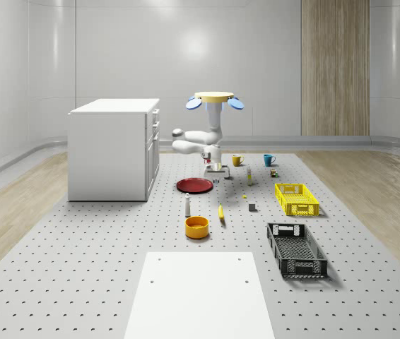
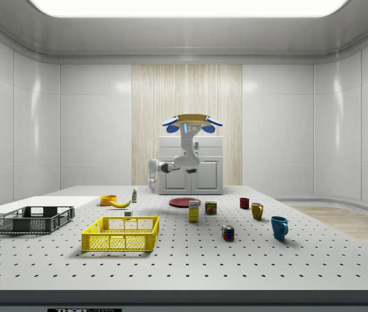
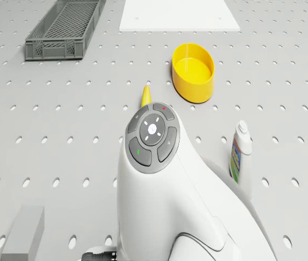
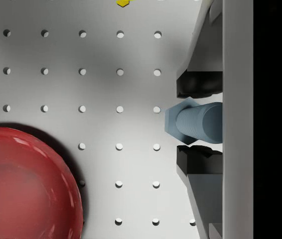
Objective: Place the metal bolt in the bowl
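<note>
In the whole-scene view the drone [image 1: 214, 97] hovers above the table beyond the red plate [image 1: 194, 185]; the bowl [image 1: 196, 227] lies well apart, toward the camera.

In the side view the arm hangs left of the drone, over the table; the bolt is too small to see there.

In the drone view the yellow bowl stands ahead of the arm.

In the wrist view the gripper [image 4: 199, 122] has its 2 pads on either side of the metal bolt [image 4: 193, 122] — it looks clamped, shank running back toward the palm, partly hidden.

a red plate [image 1: 194, 186] lies beside the white cabinet [image 1: 113, 150].
</note>
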